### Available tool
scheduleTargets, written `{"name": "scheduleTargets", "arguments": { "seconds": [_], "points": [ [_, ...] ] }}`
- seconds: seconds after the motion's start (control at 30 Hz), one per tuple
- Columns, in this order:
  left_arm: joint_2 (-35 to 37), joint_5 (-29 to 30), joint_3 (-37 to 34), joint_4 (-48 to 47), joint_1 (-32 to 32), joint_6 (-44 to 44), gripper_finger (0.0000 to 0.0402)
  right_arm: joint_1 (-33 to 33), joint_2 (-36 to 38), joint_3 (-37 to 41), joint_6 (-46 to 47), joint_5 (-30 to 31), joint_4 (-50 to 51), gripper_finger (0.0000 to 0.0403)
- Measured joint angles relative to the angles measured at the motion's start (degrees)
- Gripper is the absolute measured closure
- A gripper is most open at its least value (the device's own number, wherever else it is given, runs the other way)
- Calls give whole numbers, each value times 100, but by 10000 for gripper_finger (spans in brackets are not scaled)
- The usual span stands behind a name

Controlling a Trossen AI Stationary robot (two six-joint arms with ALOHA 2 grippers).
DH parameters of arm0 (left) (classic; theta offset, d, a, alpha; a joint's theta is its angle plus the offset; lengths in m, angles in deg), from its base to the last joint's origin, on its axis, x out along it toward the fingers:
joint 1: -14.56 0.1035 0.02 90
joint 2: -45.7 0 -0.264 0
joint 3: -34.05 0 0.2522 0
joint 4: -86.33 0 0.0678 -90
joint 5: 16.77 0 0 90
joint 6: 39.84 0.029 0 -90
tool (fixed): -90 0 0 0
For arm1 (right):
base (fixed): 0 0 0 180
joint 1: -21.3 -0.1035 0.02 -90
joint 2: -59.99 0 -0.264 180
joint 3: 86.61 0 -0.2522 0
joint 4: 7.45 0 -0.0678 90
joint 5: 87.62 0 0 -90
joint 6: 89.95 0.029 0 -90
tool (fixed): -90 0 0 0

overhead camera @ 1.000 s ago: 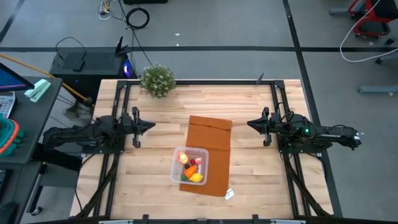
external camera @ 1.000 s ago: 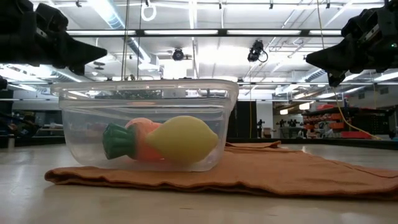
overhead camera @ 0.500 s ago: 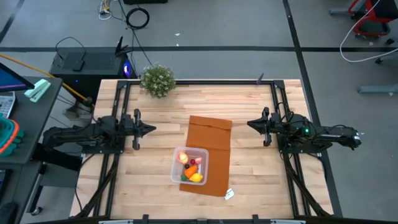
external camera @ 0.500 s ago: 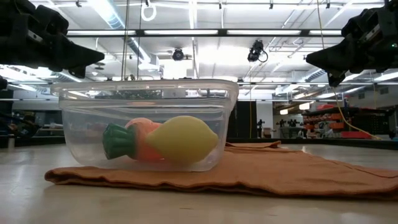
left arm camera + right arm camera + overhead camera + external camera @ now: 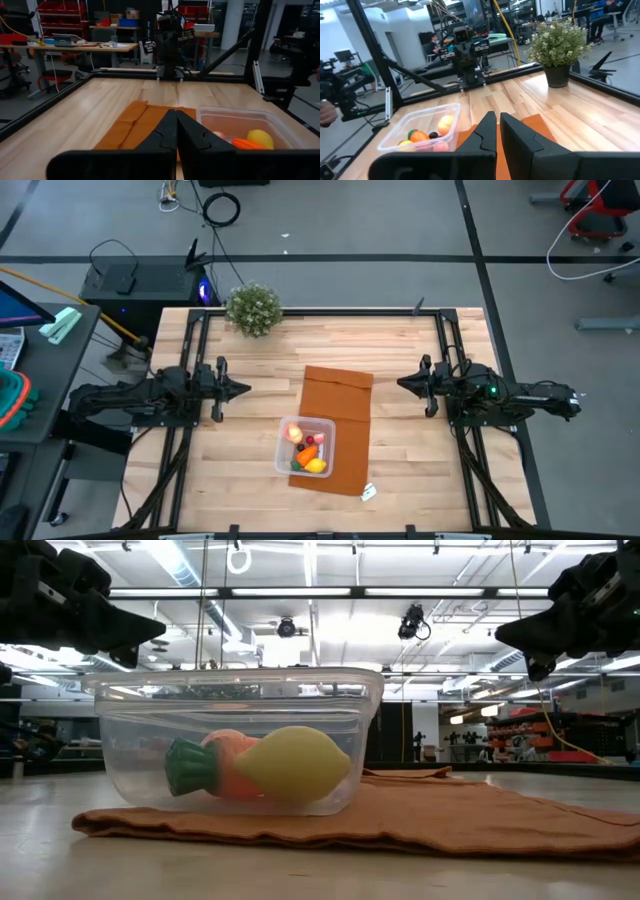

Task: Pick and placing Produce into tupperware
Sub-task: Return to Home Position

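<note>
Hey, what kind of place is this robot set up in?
Likely a robotics lab or workshop: a wooden table in a metal frame, with the left gripper and right gripper at its sides, a workbench behind, cables on the floor.

We saw bright, even light over the table [image 5: 400, 340] from above, with only faint shadows under the arms. At table height, ceiling strip lights [image 5: 310, 592] glared white behind the tupperware [image 5: 235, 740], turning the left gripper [image 5: 150, 630] and the right gripper [image 5: 505, 638] into dark silhouettes. The left wrist view looked dimmer than the right.
</note>
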Motion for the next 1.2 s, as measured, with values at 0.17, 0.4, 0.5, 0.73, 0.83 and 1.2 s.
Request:
{"name": "scheduleTargets", "arguments": {
  "seconds": [0.17,0.4,0.5,0.73,0.83,1.2],
  "points": [
    [0,4,0,69,0,-53,392,0,0,2,2,-159,2,403],
    [2,22,0,167,0,208,393,0,-141,0,-331,-97,-9,403],
    [2,28,0,166,0,204,395,0,-352,0,-544,-42,-18,403],
    [2,37,0,169,0,98,391,0,-623,0,-611,-298,-114,403],
    [2,37,0,221,0,97,394,-2,-608,0,-770,-530,-416,403],
    [2,37,-2,227,0,-98,394,-2,-341,-13,-1111,-1052,-788,403]
  ]
}}
